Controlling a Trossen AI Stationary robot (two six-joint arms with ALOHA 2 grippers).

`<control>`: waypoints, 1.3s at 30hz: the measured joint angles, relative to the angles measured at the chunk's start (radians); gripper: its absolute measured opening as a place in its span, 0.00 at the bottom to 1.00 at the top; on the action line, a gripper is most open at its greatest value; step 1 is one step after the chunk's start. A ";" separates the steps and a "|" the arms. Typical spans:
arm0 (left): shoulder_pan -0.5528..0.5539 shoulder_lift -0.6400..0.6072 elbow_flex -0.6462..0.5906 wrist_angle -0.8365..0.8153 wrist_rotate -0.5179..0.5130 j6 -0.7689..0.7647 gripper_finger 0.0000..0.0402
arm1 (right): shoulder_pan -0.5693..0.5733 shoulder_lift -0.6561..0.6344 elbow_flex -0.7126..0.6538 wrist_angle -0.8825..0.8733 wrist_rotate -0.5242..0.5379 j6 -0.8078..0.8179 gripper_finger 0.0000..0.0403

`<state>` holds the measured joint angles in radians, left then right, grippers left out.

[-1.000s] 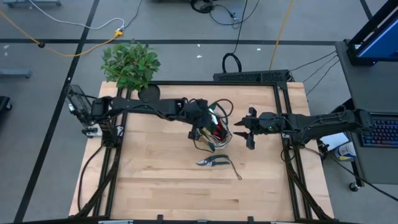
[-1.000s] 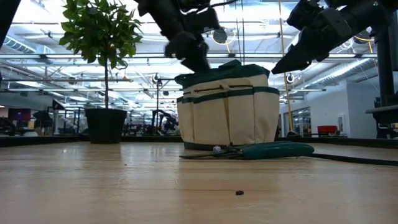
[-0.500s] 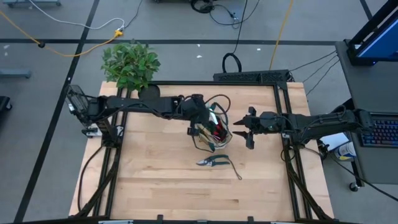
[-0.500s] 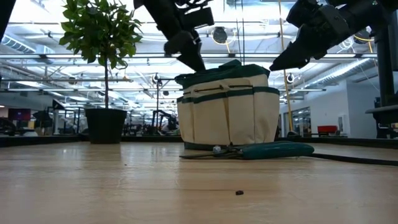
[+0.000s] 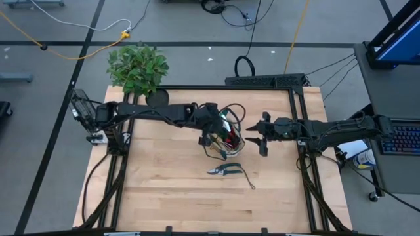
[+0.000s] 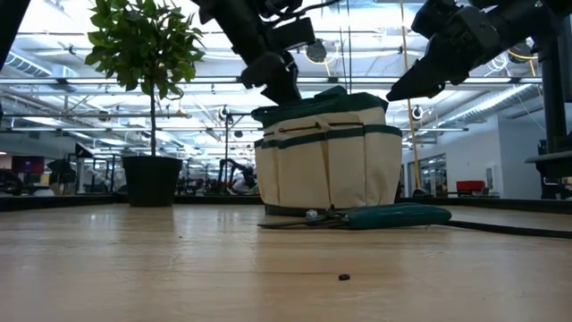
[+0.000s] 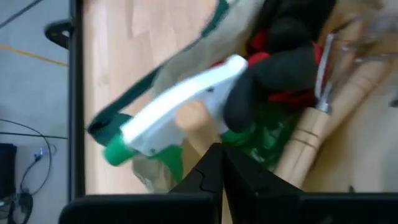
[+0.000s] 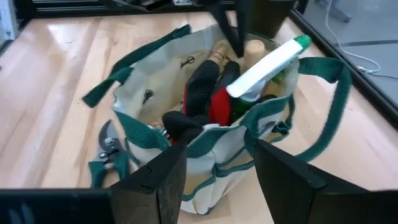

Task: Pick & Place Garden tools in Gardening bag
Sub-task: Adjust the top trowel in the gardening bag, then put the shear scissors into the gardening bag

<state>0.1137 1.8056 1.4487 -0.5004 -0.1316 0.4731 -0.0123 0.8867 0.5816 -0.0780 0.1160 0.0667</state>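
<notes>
The gardening bag (image 5: pixel 226 137) stands upright on the table's middle, also in the low view (image 6: pixel 326 152). Inside it are a green-white item (image 8: pixel 267 62), a black-and-red glove (image 8: pixel 202 87) and wooden-handled tools (image 7: pixel 317 137). Dark pruning shears (image 5: pixel 226 170) lie flat on the table just near of the bag. My left gripper (image 7: pixel 221 155) is shut and points down over the bag's opening (image 6: pixel 286 89). My right gripper (image 8: pixel 214 168) is open and empty, in the air to the bag's right (image 5: pixel 257 139). My left gripper's shut fingertips (image 8: pixel 237 50) stand right beside the rounded end of a wooden handle (image 8: pixel 252 48) that sticks up from the bag. They come from above, pointing down. I cannot tell whether they touch it.
A leafy potted plant (image 5: pixel 138 69) stands at the table's far left corner, with its black pot (image 6: pixel 152 179). A thin dark cord (image 5: pixel 249 178) trails from the shears. Bare wood lies toward the table's near edge (image 5: pixel 197 203).
My left gripper has risen slightly and come back down over the bag's opening, staying shut. The bag, the shears and my right gripper have kept still.
</notes>
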 joint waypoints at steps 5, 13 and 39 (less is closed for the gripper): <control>-0.033 -0.077 -0.001 -0.072 0.018 -0.045 0.01 | 0.000 0.000 0.000 -0.001 0.044 -0.005 0.45; -0.109 -0.263 0.000 -0.225 -0.029 -0.176 0.03 | 0.001 0.000 0.000 0.007 0.041 0.022 0.45; -0.347 -0.721 -0.770 0.349 -0.387 -0.549 0.05 | 0.364 0.448 0.000 0.394 -0.035 -0.045 0.45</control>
<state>-0.2330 1.0844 0.6788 -0.1513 -0.5182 -0.0763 0.3519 1.3344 0.5819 0.3157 0.0805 0.0216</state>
